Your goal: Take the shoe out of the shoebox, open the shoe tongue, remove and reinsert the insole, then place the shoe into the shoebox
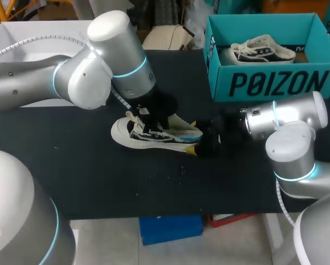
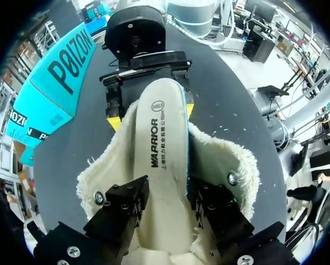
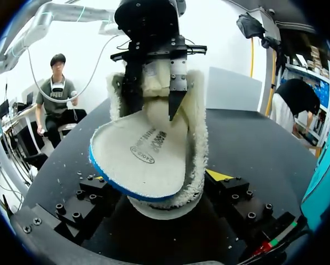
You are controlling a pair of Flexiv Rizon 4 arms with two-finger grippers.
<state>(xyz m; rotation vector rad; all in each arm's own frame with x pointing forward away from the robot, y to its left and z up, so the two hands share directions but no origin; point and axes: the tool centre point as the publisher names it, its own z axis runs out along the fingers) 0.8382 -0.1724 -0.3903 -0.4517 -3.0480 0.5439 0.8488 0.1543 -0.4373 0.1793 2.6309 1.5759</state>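
Observation:
A white low-top shoe [image 1: 126, 132] with a fleecy lining [image 2: 220, 160] lies on the black table [image 1: 71, 165]. Its white, blue-edged insole [image 2: 162, 138] sits partly in the shoe, with the heel end sticking out over the heel [image 3: 137, 160]. My left gripper [image 2: 168, 204] reaches down into the shoe's opening [image 1: 151, 118]. Its fingers stand apart on either side of the insole, open. My right gripper [image 3: 159, 182] is at the heel [image 1: 201, 141], a yellow tip pressed on each side, shut on the shoe.
The teal shoebox [image 1: 275, 83] stands at the back right with a second shoe [image 1: 261, 49] inside. A white flat box [image 1: 21, 38] lies at the back left behind my left arm.

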